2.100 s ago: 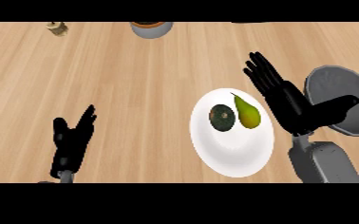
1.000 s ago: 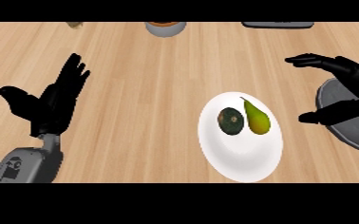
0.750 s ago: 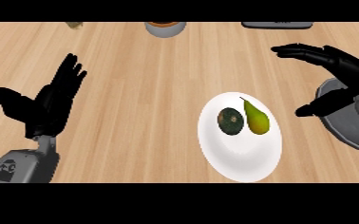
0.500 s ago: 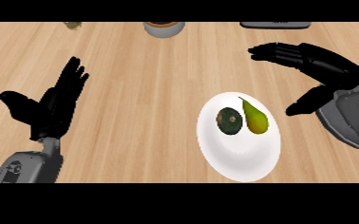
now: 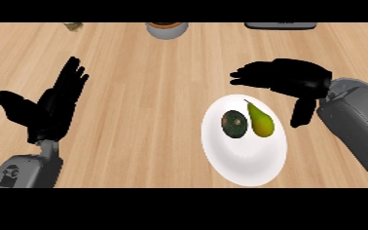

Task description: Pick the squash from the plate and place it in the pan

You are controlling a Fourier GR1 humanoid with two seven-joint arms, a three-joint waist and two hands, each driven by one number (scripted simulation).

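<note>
A white plate point(image 5: 244, 170) lies on the wooden counter right of centre. On it sit a dark green round squash point(image 5: 233, 124) and, touching its right side, a yellow-green pear point(image 5: 260, 121). My right hand point(image 5: 287, 77) hovers open just beyond the plate's far edge, fingers stretched leftward and thumb point(image 5: 302, 113) hanging down beside the pear. It holds nothing. My left hand point(image 5: 52, 106) rests open at the left, fingers up. The grey pan shows only partly; my right forearm point(image 5: 348, 117) fills the right edge.
At the counter's far edge stand a grey bowl point(image 5: 167, 29), a dark flat object point(image 5: 280, 25) to the right and a small item point(image 5: 72, 26) to the left. Bare wood lies between my left hand and the plate.
My right hand has swung leftward from the right edge to the plate's far side, its forearm now covering most of the grey pan. The left hand has stayed still over the last second.
</note>
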